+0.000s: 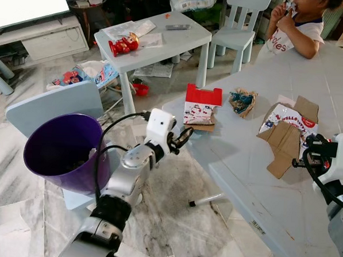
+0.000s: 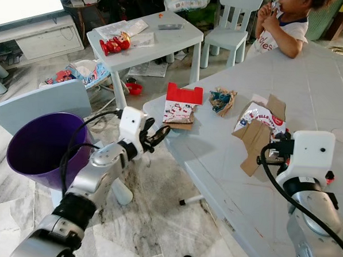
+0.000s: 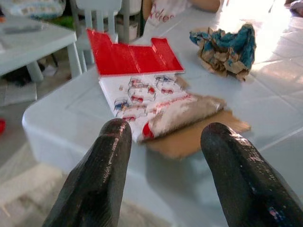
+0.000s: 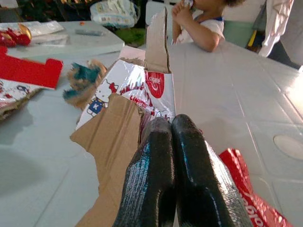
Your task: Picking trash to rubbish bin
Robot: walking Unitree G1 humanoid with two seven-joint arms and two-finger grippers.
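Red-topped carton [image 3: 142,90] — left claw [image 3: 163,142] agape

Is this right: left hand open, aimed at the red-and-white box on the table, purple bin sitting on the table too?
Not quite. The bin isn't on the table; it stands beside it, by the left arm, on a pale blue chair, as the left eye view shows. The rest holds: the left hand is open and aimed at the red-and-white box.

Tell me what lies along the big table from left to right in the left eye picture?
Red-and-white carton → crumpled blue-and-brown wrapper → flattened cardboard box → the robot's right gripper, by that box.
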